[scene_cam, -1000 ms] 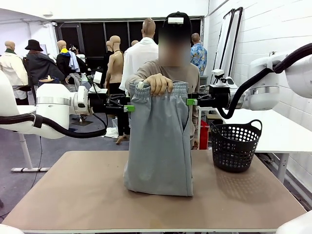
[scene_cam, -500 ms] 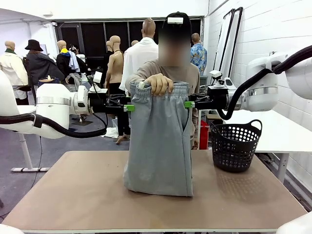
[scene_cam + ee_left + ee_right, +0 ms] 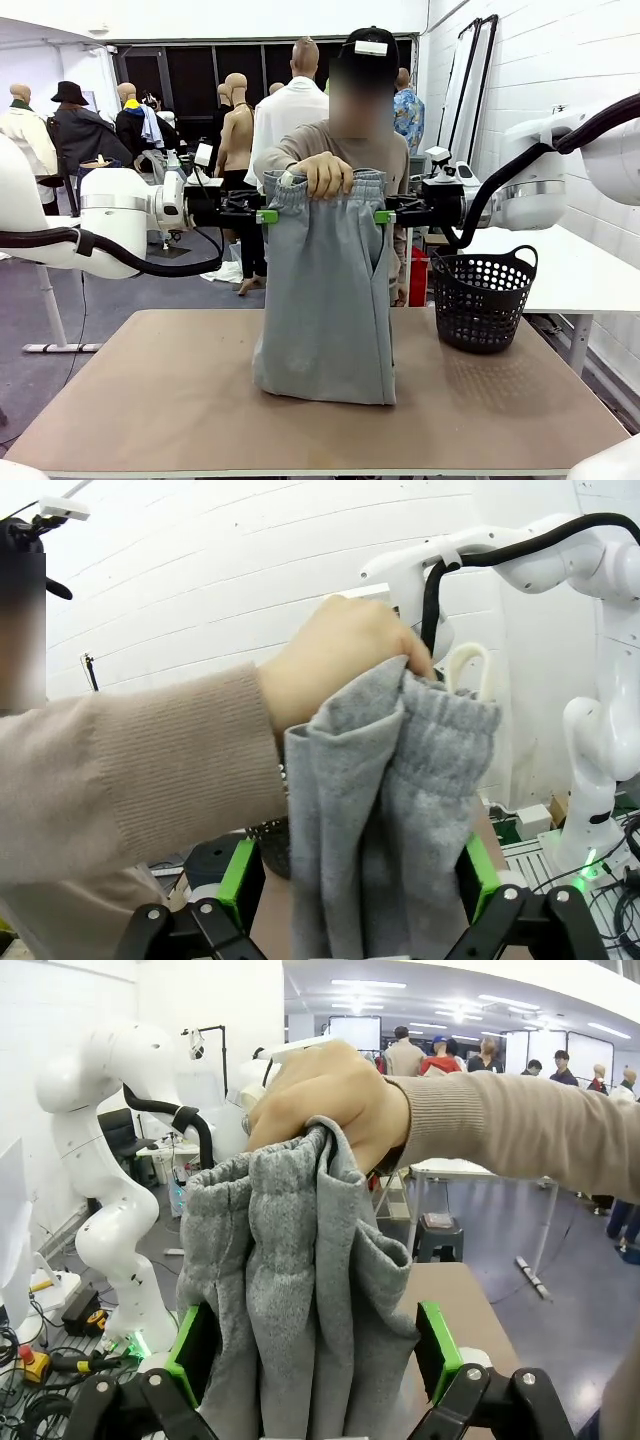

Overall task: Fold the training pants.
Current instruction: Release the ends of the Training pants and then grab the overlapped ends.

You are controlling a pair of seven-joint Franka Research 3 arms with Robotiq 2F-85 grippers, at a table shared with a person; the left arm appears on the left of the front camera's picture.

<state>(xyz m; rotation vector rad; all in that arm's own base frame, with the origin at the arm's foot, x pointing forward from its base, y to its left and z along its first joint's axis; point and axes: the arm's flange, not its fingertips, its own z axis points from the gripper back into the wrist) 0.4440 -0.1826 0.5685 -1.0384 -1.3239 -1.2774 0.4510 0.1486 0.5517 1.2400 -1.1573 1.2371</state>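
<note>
The training pants [image 3: 325, 290], light grey, hang upright from a person's hand [image 3: 325, 172] that bunches the waistband; their lower end rests on the table. My left gripper [image 3: 267, 216] is at the pants' left edge just below the waistband, and my right gripper [image 3: 384, 216] is at the right edge at the same height. In the left wrist view the grey cloth [image 3: 380, 810] hangs between the spread green pads [image 3: 240, 872] of the left gripper [image 3: 358, 880], which is open. In the right wrist view the cloth [image 3: 300, 1280] fills the gap of the open right gripper [image 3: 315, 1355].
A black mesh basket [image 3: 483, 298] stands on the right side of the brown table [image 3: 140, 400]. The person stands at the far edge, the arm's beige sleeve [image 3: 500, 1125] stretched over the pants. A white side table [image 3: 570, 270] is behind the basket.
Both grippers have moved slightly inward toward the pants' side edges, the right one more. The person's hand and the pants have stayed in place.
</note>
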